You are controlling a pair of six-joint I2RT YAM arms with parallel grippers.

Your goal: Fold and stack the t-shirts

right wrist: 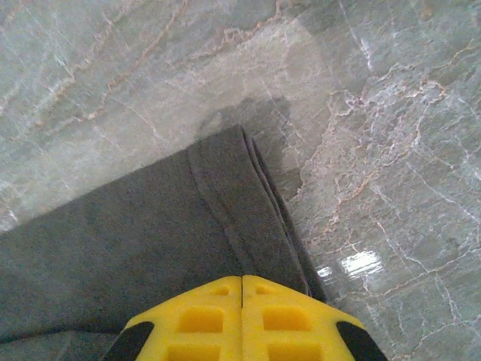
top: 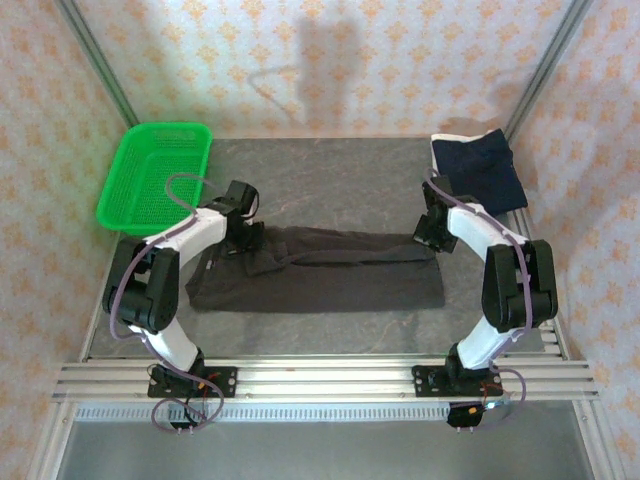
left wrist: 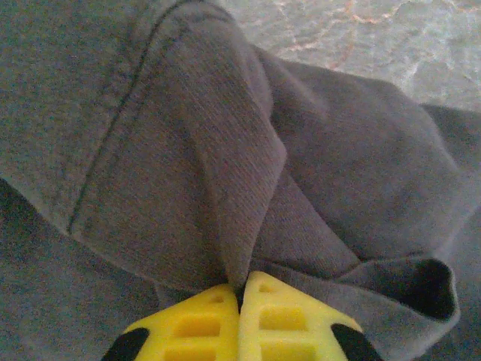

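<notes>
Fingers [left wrist: 197, 325] of the left gripper [left wrist: 240, 289] pinch a ridge of the charcoal t-shirt [top: 320, 280], and the right gripper [right wrist: 242, 280] is clamped on its hem. Such thin bites could slip, or the cloth could bunch if the 2 arms lift unevenly. The shirt lies mid-table on the grey marbled table [top: 340, 190]. Farther back are the navy t-shirt [top: 480, 165] on the right, a green basket [top: 155, 175] on the left, and patterned walls [top: 330, 60].

Both arms reach forward, elbows raised, wrists pitched down. Left gripper [left wrist: 240, 289] and right gripper [right wrist: 242, 280]: jaws fully closed, each pinching the dark charcoal t-shirt [top: 320, 275].
</notes>
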